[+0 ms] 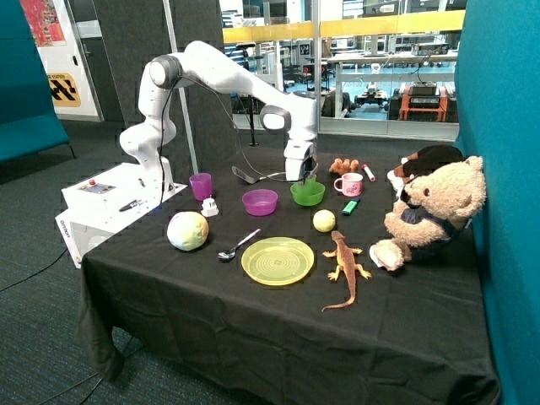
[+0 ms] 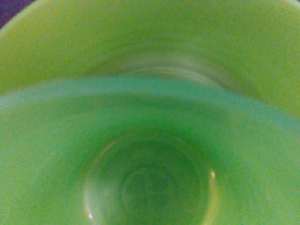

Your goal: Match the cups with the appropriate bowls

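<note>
Purple cup (image 1: 201, 186): upright on the worktop (image 1: 278, 325), at 9 o'clock of the purple bowl, well apart from it.
Purple bowl (image 1: 260, 202): at 12 o'clock of the yellow plate (image 1: 278, 261), holding nothing.
Tool (image 1: 301, 175): low over the green bowl; whether it is spread or pinching, I cannot tell.
Green cup (image 2: 150, 187): fills the wrist view, its open mouth facing the camera, right over the green bowl.
Green bowl (image 1: 307, 193): just beside the purple bowl, at its 3 o'clock.

Arm: reaches from its base, elbow high, forearm sloping gently down.
Gripper (image 1: 301, 177): pointing straight down, low.
</note>
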`<state>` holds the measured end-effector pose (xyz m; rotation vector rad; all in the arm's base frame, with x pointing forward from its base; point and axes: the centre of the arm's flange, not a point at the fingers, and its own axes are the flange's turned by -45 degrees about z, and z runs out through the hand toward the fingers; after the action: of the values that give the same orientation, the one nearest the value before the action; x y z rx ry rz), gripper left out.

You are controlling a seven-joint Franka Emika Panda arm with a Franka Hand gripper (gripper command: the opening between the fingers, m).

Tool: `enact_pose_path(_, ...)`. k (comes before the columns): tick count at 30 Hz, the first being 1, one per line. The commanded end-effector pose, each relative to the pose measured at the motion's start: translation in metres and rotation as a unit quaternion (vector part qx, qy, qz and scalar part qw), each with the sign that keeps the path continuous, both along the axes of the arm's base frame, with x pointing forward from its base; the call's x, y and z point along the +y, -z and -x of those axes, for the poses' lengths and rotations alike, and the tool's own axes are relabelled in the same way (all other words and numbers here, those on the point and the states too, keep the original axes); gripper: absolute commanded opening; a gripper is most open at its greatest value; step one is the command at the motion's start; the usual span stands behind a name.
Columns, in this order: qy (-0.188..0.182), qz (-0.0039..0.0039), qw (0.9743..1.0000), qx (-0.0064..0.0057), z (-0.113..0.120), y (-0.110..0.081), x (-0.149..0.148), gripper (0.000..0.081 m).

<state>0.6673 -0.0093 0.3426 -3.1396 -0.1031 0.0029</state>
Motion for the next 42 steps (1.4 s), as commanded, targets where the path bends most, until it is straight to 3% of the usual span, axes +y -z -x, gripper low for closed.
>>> enact_pose_path(1, -0.009, 0.00009, 1.0, -0.0009, 0.002, -0.004, 0.003, 0.0603)
enact_pose_path(18, -0.019, 0.00008, 0.9998, -0.0009, 0.005, -0.017, 0.004, 0.07)
enact_pose_path(26, -0.029, 0.00008, 0.9996, -0.0009, 0.011, -0.033, -0.003, 0.0661)
enact_pose_path(32, -0.072, 0.00003, 0.9974, -0.0009, 0.047, -0.055, 0.003, 0.0531)
enact_pose_path(42, -0.101, 0.00001, 0.9949, -0.0009, 0.092, -0.075, 0.002, 0.0492)
